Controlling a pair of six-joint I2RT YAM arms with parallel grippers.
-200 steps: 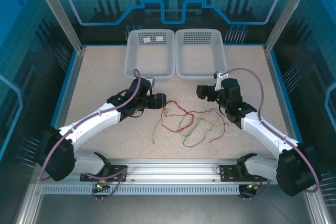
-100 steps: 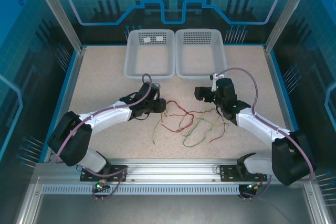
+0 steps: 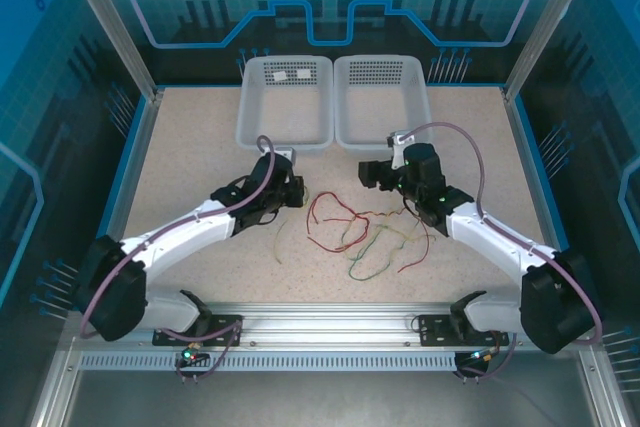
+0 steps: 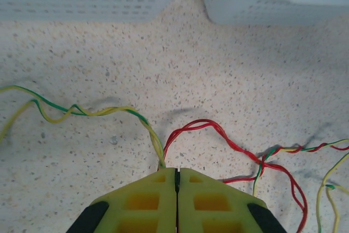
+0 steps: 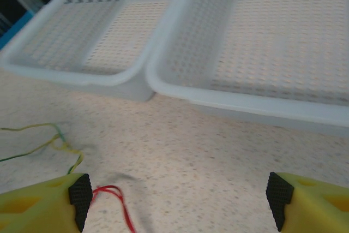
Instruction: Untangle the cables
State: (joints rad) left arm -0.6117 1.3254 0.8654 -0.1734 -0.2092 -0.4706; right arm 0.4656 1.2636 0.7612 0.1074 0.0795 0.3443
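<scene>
Left tool [image 4: 175,174] is pressed together on the yellow-green cable. A red cable [image 4: 210,128] passes behind the fingertips toward the right of the wrist frame, and the yellow-green cable [image 4: 92,113] trails off to the left. Pinching just that one looks meant to draw it away from the red cable rather than drag the whole bundle. In the top view the left tool [image 3: 298,195] sits at the left end of the tangle, left of frame centre.

Right tool [image 5: 174,200] is spread wide and holds nothing, with a red loop just beside its finger at lower left of that frame. From above, the right tool [image 3: 368,171] hovers at the tangle's upper right, probably lined up to take a strand.

Most cables lie knotted mid-counter [image 3: 190,157] between the arms, apart from the two baskets [image 3: 285,139] at the top.
</scene>
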